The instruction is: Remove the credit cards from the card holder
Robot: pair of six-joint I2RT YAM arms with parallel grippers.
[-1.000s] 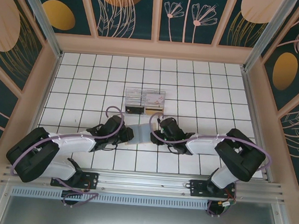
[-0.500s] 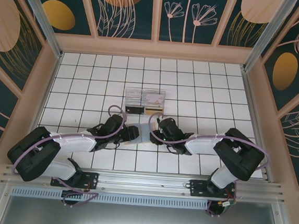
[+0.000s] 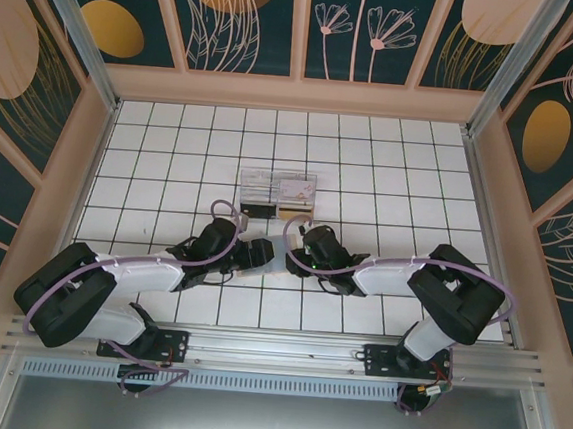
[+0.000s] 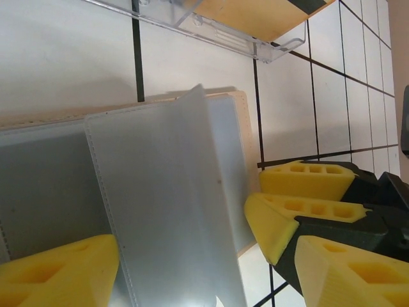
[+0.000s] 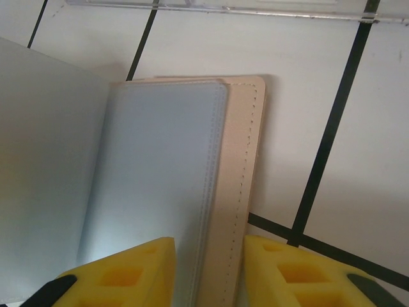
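Note:
The card holder (image 3: 276, 254) lies open on the tiles between my two grippers, tan outside with blue-grey lining (image 4: 160, 192). One lining flap stands raised. My left gripper (image 4: 211, 256) is open, its yellow fingers (image 4: 57, 275) spread either side of that flap without pinching it. My right gripper (image 5: 204, 268) is part open at the card holder's right edge (image 5: 239, 166), tan rim and lining between its pads (image 5: 128, 272). In the left wrist view the right gripper's fingers (image 4: 300, 182) sit at that same edge. No credit cards show in the card holder.
A clear plastic compartment box (image 3: 277, 188) stands just beyond the card holder, with a black block (image 3: 257, 210) and a tan piece (image 3: 295, 211) at its near side. Its rim (image 4: 217, 25) is close to the holder. Wooden walls ring the tiled floor.
My left gripper has opened and slid right over the card holder, covering more of it. The right gripper stayed part open and barely moved.

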